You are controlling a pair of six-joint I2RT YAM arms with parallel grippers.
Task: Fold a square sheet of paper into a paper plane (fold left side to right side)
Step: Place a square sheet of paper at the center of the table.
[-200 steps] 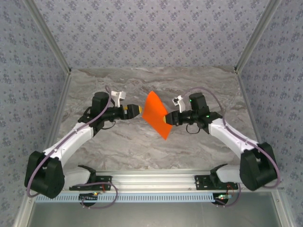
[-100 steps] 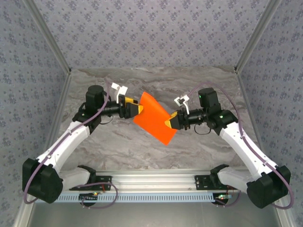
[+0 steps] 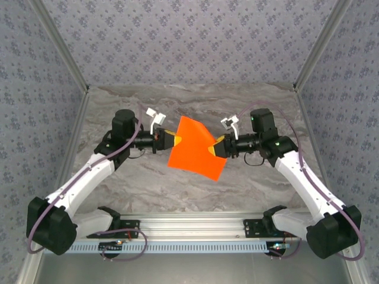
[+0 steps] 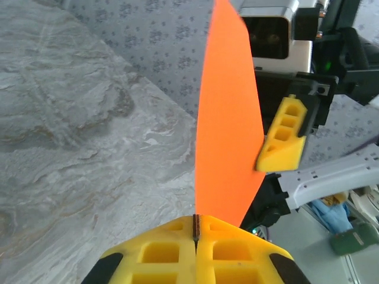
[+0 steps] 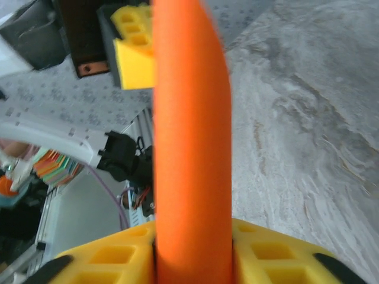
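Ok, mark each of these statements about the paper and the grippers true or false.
1. The square sheet of paper lies flat on the table. False: it is held up off the table, between the two grippers.
2. The left gripper is shut on an edge of the sheet. True.
3. The sheet is blue. False: it is bright orange-red.
4. The right gripper has a finger on either side of the sheet. True.

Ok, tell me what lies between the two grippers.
The square sheet of paper, off the table: the left gripper clamps one edge, the right gripper straddles the opposite. The top view shows it.
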